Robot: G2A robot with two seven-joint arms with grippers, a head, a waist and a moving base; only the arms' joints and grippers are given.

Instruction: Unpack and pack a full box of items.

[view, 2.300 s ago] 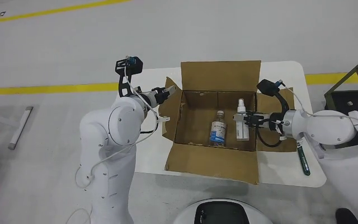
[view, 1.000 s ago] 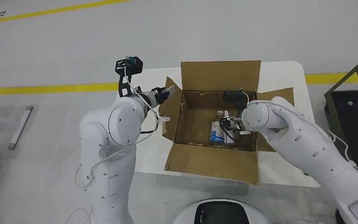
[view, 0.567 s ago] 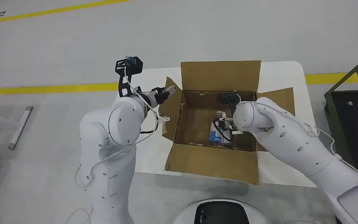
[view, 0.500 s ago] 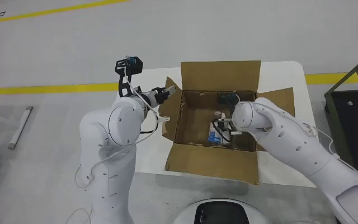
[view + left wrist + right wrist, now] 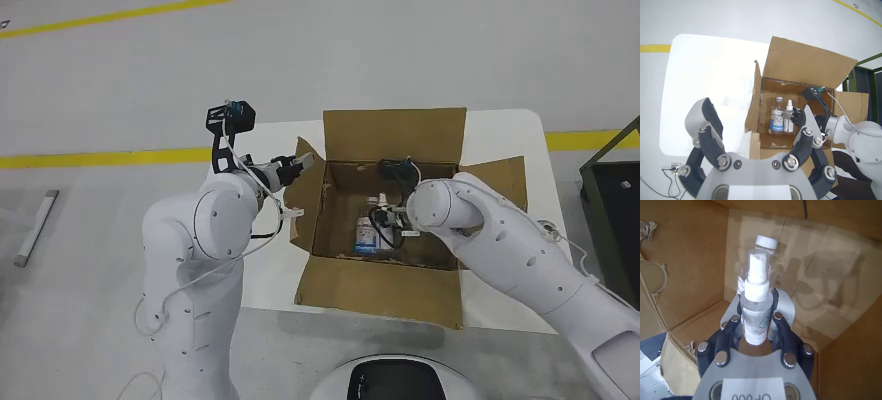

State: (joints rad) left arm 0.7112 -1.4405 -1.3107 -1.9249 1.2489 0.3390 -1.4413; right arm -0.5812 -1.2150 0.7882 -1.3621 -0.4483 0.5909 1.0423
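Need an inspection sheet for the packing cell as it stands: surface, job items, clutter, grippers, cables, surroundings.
Surface: white table, carrying the box.
Job's things: cardboard box, flaps open; spray bottle and clear bottle side by side inside it.
Clutter: torn tape along the box's edges.
Grippers: right gripper shut on the spray bottle, inside the box; left gripper open, beside the box.
Cables: white cable at the right wrist's camera; floor cable.
Surroundings: yellow floor line; green frame beside the table.
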